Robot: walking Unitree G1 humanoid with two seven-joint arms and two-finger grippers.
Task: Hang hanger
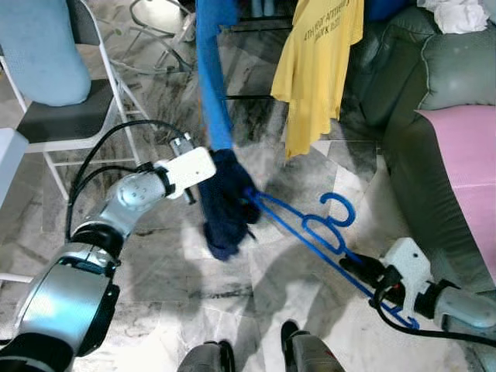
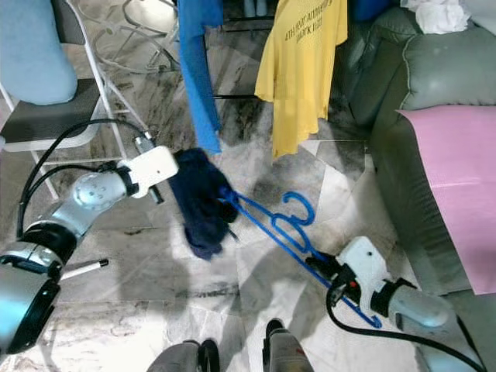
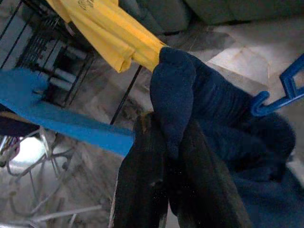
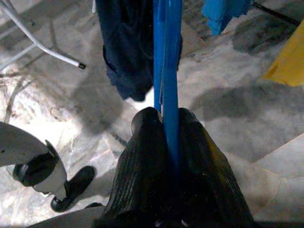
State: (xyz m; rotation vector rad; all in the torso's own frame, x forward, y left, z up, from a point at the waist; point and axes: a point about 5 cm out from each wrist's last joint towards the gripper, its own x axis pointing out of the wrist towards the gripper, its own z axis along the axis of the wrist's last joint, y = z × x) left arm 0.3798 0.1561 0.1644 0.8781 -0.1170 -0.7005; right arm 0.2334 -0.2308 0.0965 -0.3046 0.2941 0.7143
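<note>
A blue plastic hanger [image 1: 310, 229] stretches low over the marble floor, its hook curling upward. My right gripper [image 1: 364, 273] is shut on its sloping upper bar, and the bar [image 4: 166, 71] runs out between the black fingers [image 4: 142, 166]. A dark navy garment [image 1: 225, 205] hangs bunched from the hanger's far end. My left gripper [image 1: 203, 194] is shut on that cloth, a fold of which [image 3: 173, 109] is pinched between the fingers [image 3: 137, 190]. The hanger's end [image 3: 280, 95] shows beside the cloth.
A yellow T-shirt [image 1: 318, 62] and a blue cloth [image 1: 213, 70] hang from a black rack at the back. A folding chair [image 1: 58, 116] with a light blue cushion stands at left. At right is a grey-green sofa [image 1: 434, 101] with a pink cover [image 1: 465, 170]. My feet [image 1: 256, 356] show below.
</note>
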